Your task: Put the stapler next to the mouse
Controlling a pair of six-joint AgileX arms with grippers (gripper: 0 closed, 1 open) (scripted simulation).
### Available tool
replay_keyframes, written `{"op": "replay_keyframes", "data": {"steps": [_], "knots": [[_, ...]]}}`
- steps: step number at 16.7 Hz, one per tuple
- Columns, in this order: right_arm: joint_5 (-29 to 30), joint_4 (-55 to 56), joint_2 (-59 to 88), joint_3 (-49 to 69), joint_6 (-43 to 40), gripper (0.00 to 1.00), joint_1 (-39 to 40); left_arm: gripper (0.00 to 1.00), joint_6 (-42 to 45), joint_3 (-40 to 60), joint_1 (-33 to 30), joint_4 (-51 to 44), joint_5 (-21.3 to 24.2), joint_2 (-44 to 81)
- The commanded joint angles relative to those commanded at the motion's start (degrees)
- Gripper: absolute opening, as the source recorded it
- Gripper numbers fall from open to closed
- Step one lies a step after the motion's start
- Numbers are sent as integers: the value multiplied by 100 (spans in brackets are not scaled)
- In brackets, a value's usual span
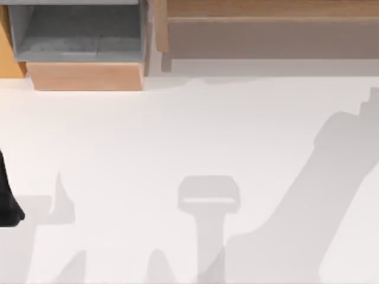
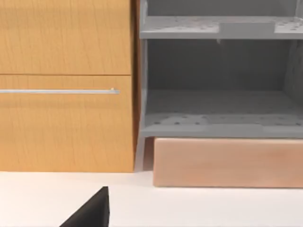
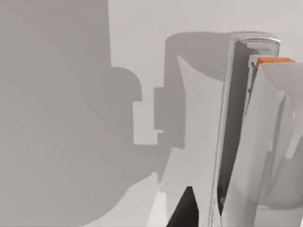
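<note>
White plastic and bright metal sit closest to the right wrist camera: the stapler (image 3: 265,142) stands lengthwise through that view, its pale body beside a silver channel (image 3: 232,118), with a small orange tip (image 3: 274,60) at its far end. A dark wedge of the right gripper (image 3: 187,210) shows at the near edge, just beside the stapler. Whether this pincer is closed on the stapler, or merely alongside it, cannot be told. Beyond the stapler lies the white table (image 3: 132,28), crossed by broad grey shadows.

In the left wrist view, a black wedge of the left gripper (image 2: 94,210) pokes in above the tabletop, and its state cannot be told either. In the top view, a dark part of the left arm (image 1: 7,198) sits at the table's left edge.

Further out in the top view, the table (image 1: 177,130) carries soft shadows, among them a blocky one (image 1: 208,195) near the front middle and a long slanting one (image 1: 331,177) on the right.

At the far side stands a grey shelf unit (image 2: 218,94) on a light wooden block (image 2: 227,163), towards the table's left. Touching the shelf's side is an orange-brown wooden cabinet (image 2: 66,85) with a thin metal handle (image 2: 57,91). Along the far right runs a long wooden unit (image 1: 266,12).
</note>
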Motion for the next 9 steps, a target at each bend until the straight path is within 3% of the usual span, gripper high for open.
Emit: {"op": "replay_keyframes", "data": {"steps": [3,9], "knots": [[0,0,0,0,0,98,0,100,0,0,0,0,0,0],[0,0,0,0,0,100,0,100,0,0,0,0,0,0]]}}
